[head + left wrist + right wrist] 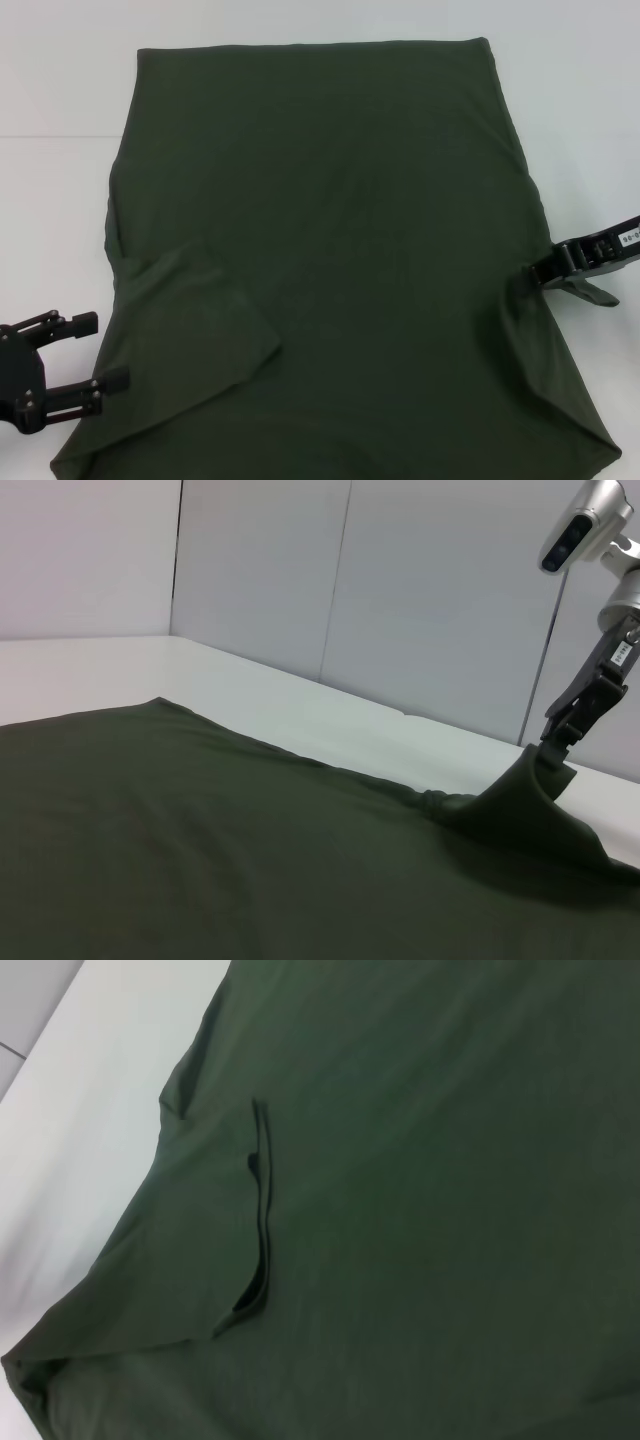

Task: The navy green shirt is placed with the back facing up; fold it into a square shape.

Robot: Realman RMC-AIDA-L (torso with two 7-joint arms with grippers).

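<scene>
We saw the navy green shirt [340,250] spread plain side up over the white table [60,100], filling most of the head view. Our right end effector [543,274] sat at the shirt's right edge, its fingers closed on a pinch of the fabric; in the left wrist view that same end effector [553,748] had the cloth drawn up into a small peak off the table. Our left end effector [95,350] hung above the opposite edge, near the lower left corner, with its two fingers spread apart and both fingertips clear of the cloth. Just inward of the left end effector, the left sleeve [200,320] lay folded in over the body of the shirt, its hemmed edge [262,1210] plain in the right wrist view
</scene>
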